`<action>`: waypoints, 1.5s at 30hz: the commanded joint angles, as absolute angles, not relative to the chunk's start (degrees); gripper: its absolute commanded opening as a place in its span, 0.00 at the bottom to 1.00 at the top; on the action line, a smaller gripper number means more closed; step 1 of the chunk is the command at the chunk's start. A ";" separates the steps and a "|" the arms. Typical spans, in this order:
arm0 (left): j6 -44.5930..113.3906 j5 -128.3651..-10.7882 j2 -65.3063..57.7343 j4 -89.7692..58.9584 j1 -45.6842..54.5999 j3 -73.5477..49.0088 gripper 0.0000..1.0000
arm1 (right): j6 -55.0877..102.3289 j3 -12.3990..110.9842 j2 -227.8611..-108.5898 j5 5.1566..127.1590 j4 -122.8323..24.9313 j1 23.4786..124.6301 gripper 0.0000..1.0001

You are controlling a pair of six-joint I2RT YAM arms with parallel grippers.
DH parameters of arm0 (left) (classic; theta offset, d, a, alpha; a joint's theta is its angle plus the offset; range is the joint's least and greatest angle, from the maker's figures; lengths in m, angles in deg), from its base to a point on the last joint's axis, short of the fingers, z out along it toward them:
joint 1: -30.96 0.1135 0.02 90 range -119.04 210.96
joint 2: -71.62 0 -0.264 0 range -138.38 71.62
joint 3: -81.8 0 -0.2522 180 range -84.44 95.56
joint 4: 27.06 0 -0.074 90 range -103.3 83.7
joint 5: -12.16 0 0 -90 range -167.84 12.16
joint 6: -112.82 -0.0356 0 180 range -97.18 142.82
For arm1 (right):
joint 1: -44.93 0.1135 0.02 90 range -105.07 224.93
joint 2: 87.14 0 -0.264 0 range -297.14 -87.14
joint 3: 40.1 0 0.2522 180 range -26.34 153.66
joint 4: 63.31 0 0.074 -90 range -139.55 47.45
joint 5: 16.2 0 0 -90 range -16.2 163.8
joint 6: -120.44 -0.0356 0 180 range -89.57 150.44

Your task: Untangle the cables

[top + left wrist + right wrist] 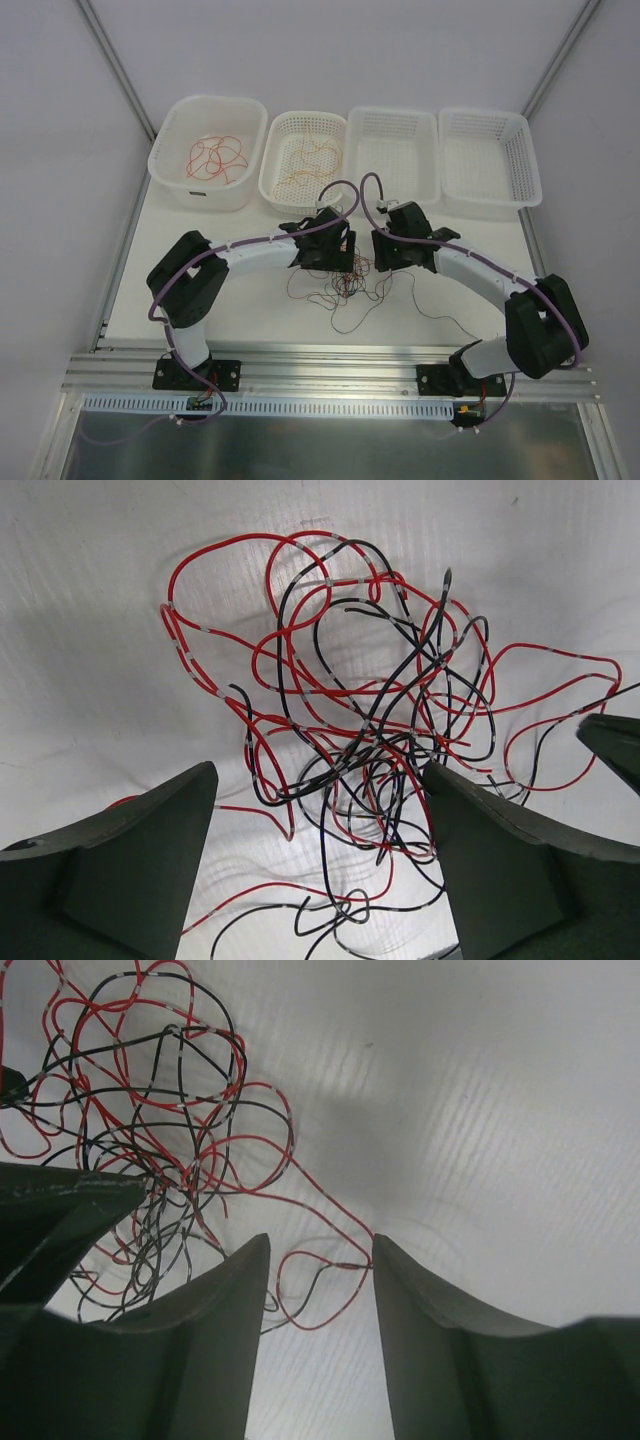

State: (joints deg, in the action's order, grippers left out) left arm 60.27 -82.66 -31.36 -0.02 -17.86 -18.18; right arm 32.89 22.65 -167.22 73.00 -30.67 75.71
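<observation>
Red + black cables (345, 285) sit in one tangle on the white surface (250, 310), mid-front betw. the two arms. L jaws are spread wide just over the tangle; R jaws also apart, gripping nothing, w/ red + black strands crossing the gap. Far edge, L to R: solid tub (205, 196) w/ loose red wires (215, 155), lattice basket (300, 116) w/ orange wires (305, 160), then a 3rd basket (392, 206) and 4th basket (490, 207).
</observation>
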 commanded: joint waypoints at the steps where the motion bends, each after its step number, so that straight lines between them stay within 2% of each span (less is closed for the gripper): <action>1: 60.70 -84.08 -32.35 0.32 -18.26 -16.50 0.84 | 35.97 25.25 -170.81 70.11 -34.95 75.95 0.47; 3: 61.05 -84.08 -32.70 0.23 -18.17 -16.59 0.83 | 36.15 25.43 -172.48 69.58 -35.74 75.95 0.45; 6: 61.23 -84.51 -33.14 0.41 -18.09 -16.59 0.80 | 35.45 24.81 -174.42 69.40 -37.15 75.87 0.36; 9: 61.23 -85.13 -33.50 0.58 -17.65 -16.85 0.77 | 35.01 24.20 -173.37 70.02 -37.16 75.78 0.14; 13: 61.23 -85.14 -33.85 0.94 -16.33 -18.08 0.72 | 35.97 25.33 -166.37 71.42 -32.68 75.69 0.01; 19: 61.49 -85.48 -32.71 2.25 -13.70 -20.89 0.58 | 36.76 30.16 -154.14 72.74 -20.91 73.85 0.01; 24: 61.14 -86.62 -29.72 3.83 -10.27 -24.14 0.54 | 37.47 39.21 -143.68 73.44 -11.51 70.43 0.01; 29: 61.05 -87.33 -25.86 4.98 -6.67 -27.65 0.49 | 37.73 47.83 -138.66 76.78 -6.40 67.96 0.01; 35: 60.35 -89.17 -19.01 6.56 -1.31 -33.81 0.49 | 37.12 56.18 -135.22 78.81 -5.60 66.20 0.01; 45: 57.10 -93.57 -10.03 10.08 7.22 -40.40 0.53 | 37.55 74.63 -138.21 86.00 -3.66 65.67 0.01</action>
